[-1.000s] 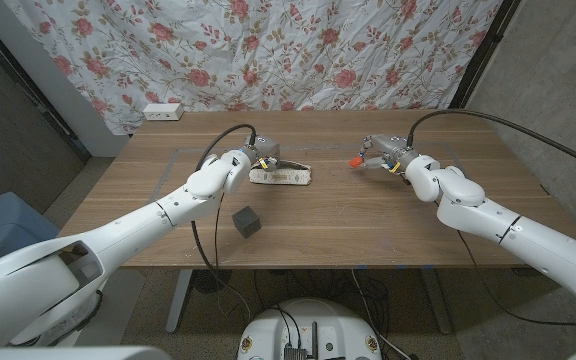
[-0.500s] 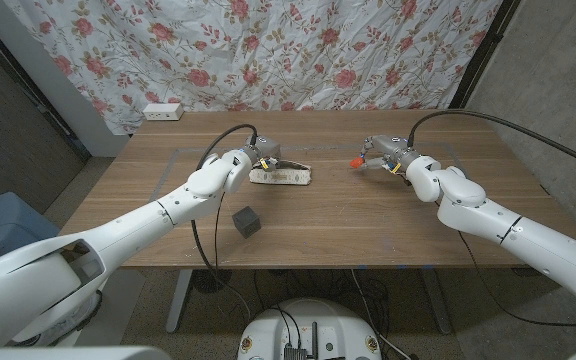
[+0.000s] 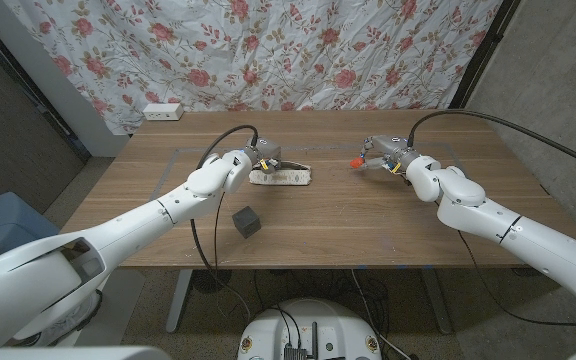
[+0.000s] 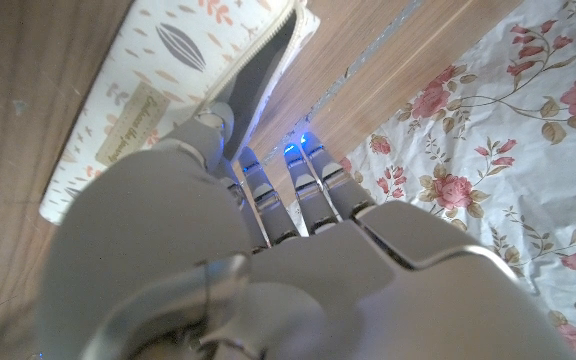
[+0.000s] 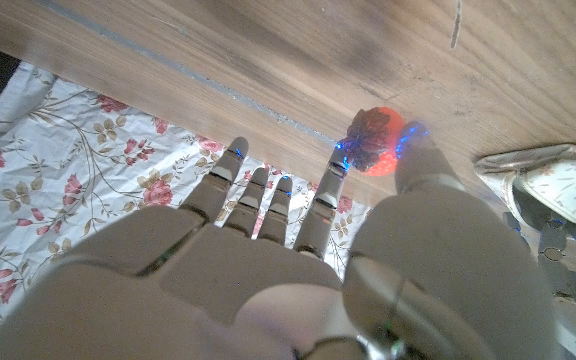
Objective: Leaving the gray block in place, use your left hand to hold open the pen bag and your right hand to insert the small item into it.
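My left hand [image 3: 264,157] is at the left end of the long cream cloth pen bag with little leaf prints [image 3: 282,177]. In the left wrist view, my left hand [image 4: 268,250] has a thumb tucked into the dark slit of the pen bag [image 4: 158,95], and the other fingers [image 4: 308,180] reach over its far edge, so I am holding the bag's mouth a little bit open. The bag lies flat on the brown wooden surface [image 3: 328,215], a bit left of the middle.

My right hand [image 3: 381,154] is well apart from the bag, over on the right side of the surface. It holds the small round orange-red item [image 3: 356,159] at its fingertips. In the right wrist view, the small item [image 5: 376,139] is pinched between my thumb and one finger of my right hand [image 5: 318,270], and the other fingers are spread out straight. The item glows a bit from blue lights on the fingertips. The pen bag [image 5: 543,180] shows at the edge of that view too.

The small dark gray square block [image 3: 246,221] sits on the surface nearer to me than the bag. Nothing touches it.

Behind the surface hangs a white cloth with red roses [image 3: 268,50]. A white power strip [image 3: 163,112] sits near the far left corner.
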